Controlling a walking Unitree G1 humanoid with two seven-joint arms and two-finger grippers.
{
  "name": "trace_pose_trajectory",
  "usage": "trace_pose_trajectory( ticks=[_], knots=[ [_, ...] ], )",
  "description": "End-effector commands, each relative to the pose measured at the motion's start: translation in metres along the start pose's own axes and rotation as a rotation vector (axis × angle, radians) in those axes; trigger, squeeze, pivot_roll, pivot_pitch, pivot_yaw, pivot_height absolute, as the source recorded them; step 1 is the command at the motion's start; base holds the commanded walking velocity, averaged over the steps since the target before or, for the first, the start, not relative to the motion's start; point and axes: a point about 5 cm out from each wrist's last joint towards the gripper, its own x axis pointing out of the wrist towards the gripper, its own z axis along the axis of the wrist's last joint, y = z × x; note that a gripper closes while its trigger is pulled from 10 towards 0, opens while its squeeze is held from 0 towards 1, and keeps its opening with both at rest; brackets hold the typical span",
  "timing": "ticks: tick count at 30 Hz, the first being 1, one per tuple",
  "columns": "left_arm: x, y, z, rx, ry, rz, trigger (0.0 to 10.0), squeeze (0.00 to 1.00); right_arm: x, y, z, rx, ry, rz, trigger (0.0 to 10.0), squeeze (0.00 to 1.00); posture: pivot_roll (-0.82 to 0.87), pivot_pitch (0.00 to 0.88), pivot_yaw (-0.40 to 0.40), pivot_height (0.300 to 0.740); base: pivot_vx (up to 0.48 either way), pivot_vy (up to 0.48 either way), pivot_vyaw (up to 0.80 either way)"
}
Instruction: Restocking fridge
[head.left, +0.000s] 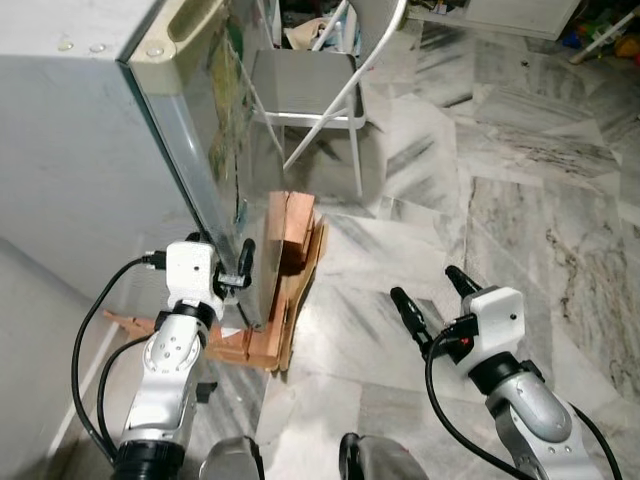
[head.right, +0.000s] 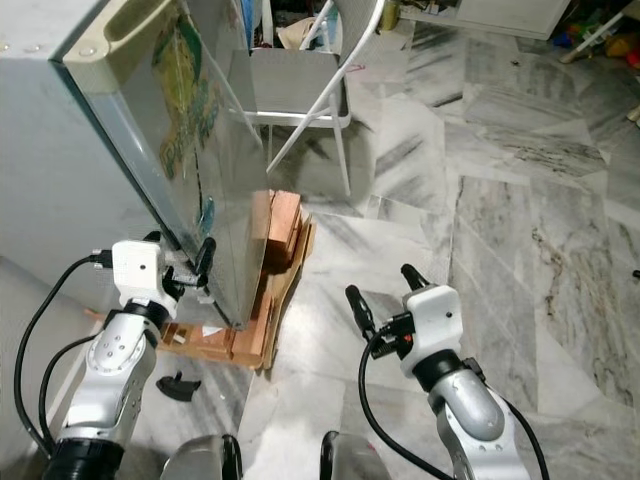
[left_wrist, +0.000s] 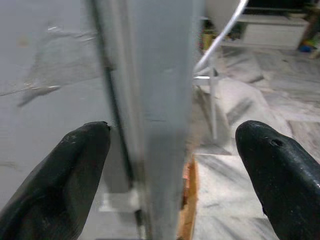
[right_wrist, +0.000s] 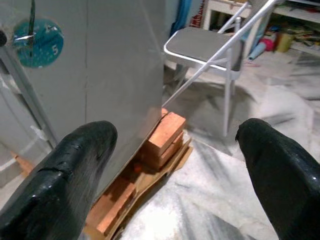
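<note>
Marble floor (head.left: 520, 200): grey-veined white slabs across the whole room.

Fridge (head.left: 70, 150): grey cabinet at the robot's left, standing on a stack of wood and cardboard. Its door (head.right: 215, 170) is metallic, edge-on to the camera, and carries a colourful sticker (head.right: 185, 95) high up and a round teal sticker (right_wrist: 38, 36) lower down; a beige handle recess runs along the top edge.

Folding chair (head.left: 320, 85): white tube frame, grey seat, standing behind the fridge on the marble.

Wooden blocks (head.left: 292, 235): reddish-brown pieces stacked under the fridge's front corner, lying on flattened cardboard (head.left: 300, 300).

Left gripper (head.left: 225, 262): raised at the lower edge of the fridge door, fingers spread, one finger (left_wrist: 60, 180) on each side of the door's edge; contact cannot be told.

Right gripper (head.left: 432, 295): held over the floor to the right of the fridge, well apart from it, fingers spread wide, holding nothing.

Black cables (head.left: 85, 350): looped beside the left arm.

Small black object (head.right: 178, 384): on the floor beside the left arm, kind not discernible.
</note>
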Motion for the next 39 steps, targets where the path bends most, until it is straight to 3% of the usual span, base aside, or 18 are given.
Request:
trace_pose_trajectory(
  ticks=[1,39],
  knots=[
    [-0.001,-0.001,-0.003,-0.009,0.017,-0.002,10.0,0.0,-0.003,0.0,-0.004,-0.005,0.017,0.003,10.0,0.0,-0.05,0.162,-0.019,0.74,0.0,0.0,0.0],
    [0.061,-0.004,0.009,-0.001,-0.03,-0.012,10.0,0.0,0.004,0.005,-0.002,-0.016,0.006,0.033,10.0,0.0,-0.07,0.167,-0.022,0.74,0.0,0.0,0.0]
  ],
)
